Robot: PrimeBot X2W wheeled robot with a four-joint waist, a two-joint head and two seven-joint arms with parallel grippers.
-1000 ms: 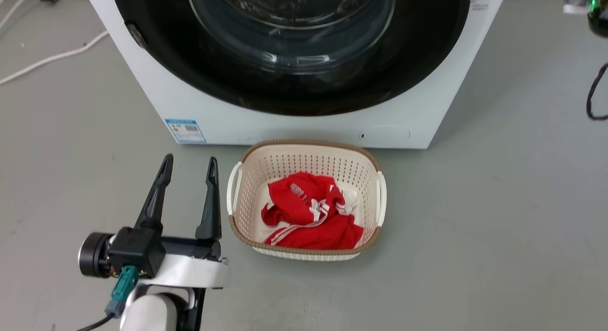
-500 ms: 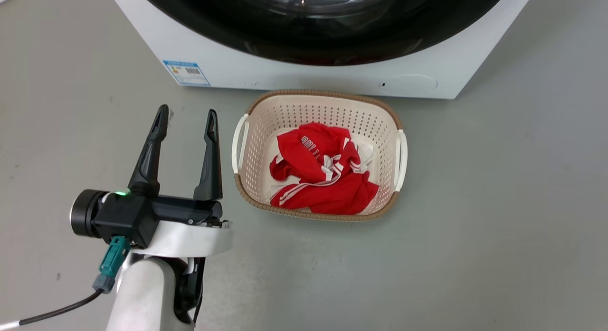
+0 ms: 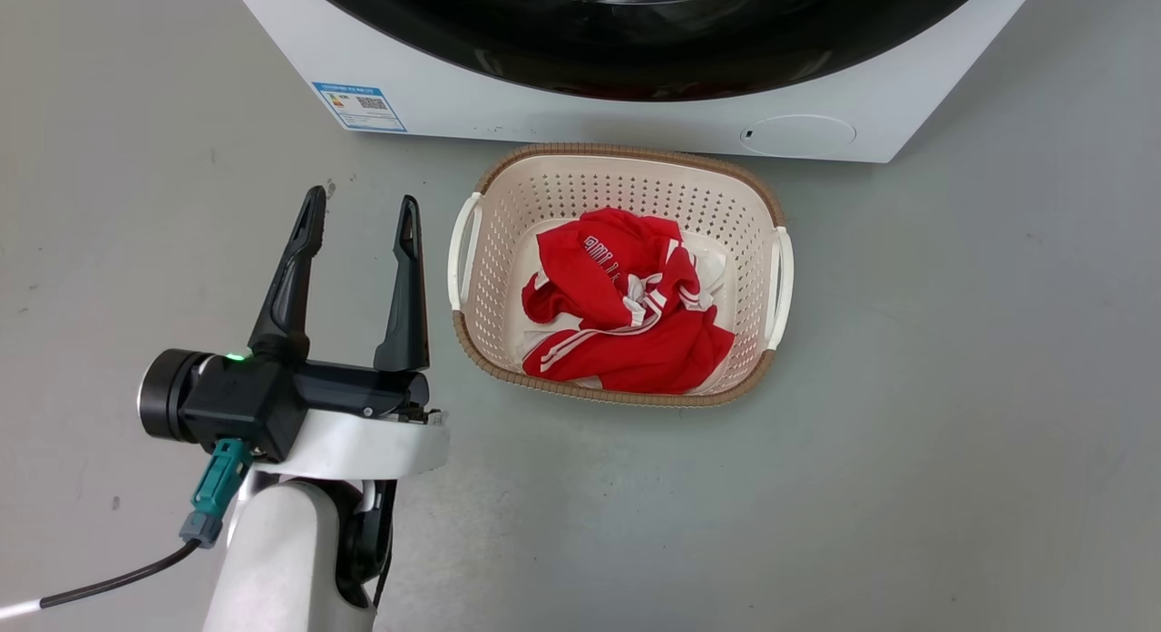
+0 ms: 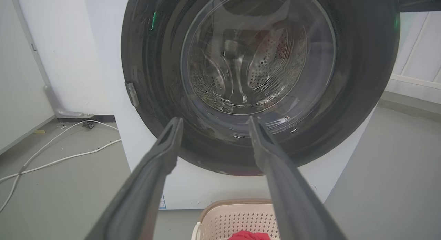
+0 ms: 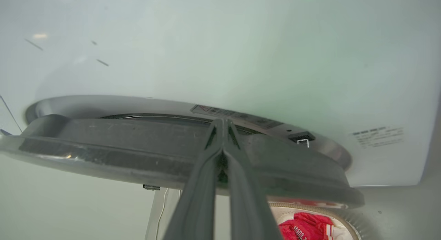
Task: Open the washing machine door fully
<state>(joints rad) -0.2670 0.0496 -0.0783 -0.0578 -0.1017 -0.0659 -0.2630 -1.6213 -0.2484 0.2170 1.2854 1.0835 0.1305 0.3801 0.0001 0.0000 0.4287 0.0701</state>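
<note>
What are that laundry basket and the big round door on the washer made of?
The basket looks like moulded cream plastic: matte, with regular punched holes and smooth white handles. Its brown rim has a woven look and is possibly plastic too. The washing machine door seems to be glossy black plastic, judging by its reflections, around a clear bulging window, probably glass.

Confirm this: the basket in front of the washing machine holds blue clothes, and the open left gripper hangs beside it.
Not quite: the clothes in the basket are red, not blue, as the head view shows. The rest holds.
</note>
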